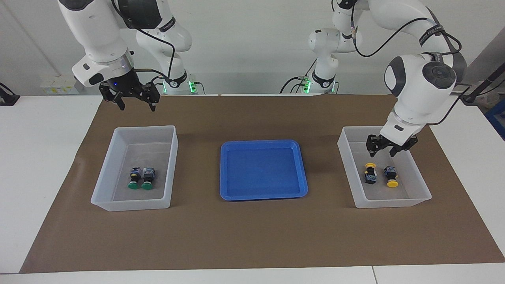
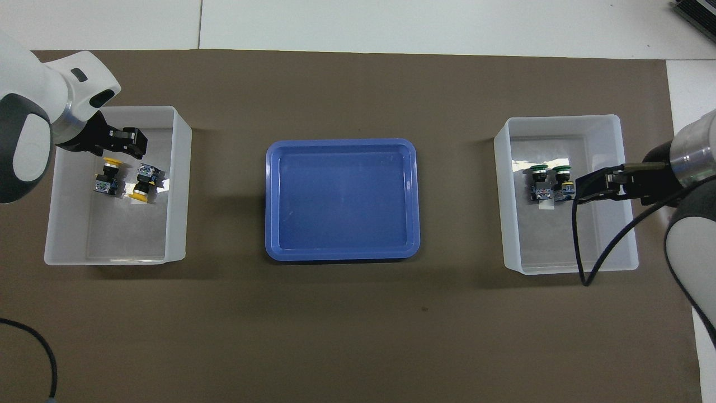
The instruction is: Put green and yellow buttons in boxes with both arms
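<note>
Two green buttons lie side by side in the box at the right arm's end; they also show in the overhead view. Two yellow buttons lie in the other box at the left arm's end, also seen from overhead. My right gripper is open and empty, raised well above the green buttons' box. My left gripper is open and empty, above the yellow buttons' box, on the side nearer the robots.
An empty shallow blue tray sits between the two boxes in the middle of the brown mat. White table surface surrounds the mat. A black cable hangs from the right arm over its box.
</note>
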Controlling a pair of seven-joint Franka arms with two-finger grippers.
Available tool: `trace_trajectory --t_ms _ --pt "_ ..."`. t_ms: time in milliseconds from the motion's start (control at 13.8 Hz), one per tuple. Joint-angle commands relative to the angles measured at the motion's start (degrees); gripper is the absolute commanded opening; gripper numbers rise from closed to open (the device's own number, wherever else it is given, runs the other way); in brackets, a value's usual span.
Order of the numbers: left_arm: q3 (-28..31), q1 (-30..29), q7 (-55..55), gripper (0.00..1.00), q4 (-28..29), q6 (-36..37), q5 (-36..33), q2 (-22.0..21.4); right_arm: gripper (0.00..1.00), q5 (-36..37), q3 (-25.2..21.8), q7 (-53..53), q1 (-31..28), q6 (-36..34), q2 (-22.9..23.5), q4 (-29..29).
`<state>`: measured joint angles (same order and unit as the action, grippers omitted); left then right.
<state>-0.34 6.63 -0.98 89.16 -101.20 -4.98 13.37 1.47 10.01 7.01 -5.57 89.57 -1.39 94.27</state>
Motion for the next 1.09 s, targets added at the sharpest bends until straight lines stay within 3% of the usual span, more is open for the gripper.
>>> trace_trajectory --t_ms 0,290,507,725,1014 --pt "0.3 2.3 -2.8 0.68 -5.2 5.4 0.3 0.8 1.0 -1.2 0.3 -1.3 -0.7 1.0 -1.1 1.1" --pt "0.2 2.9 -2.7 0.68 -6.5 9.3 4.7 -0.8 1.0 -1.2 0.3 -1.3 -0.8 0.9 -1.1 1.1" --pt "-0.6 2.9 -2.5 0.7 -5.6 10.1 4.8 -5.1 1.0 -1.2 0.2 -1.3 -0.8 0.7 -1.1 1.1" --pt "-0.6 2.2 -1.9 1.0 -3.3 10.7 4.9 -7.6 1.0 -1.2 0.3 -1.3 -0.8 1.0 -1.0 1.1" --pt "-0.3 2.0 -1.9 1.0 -1.4 10.1 4.8 -8.9 1.0 -1.2 0.2 -1.3 -0.8 1.0 -1.0 1.1"
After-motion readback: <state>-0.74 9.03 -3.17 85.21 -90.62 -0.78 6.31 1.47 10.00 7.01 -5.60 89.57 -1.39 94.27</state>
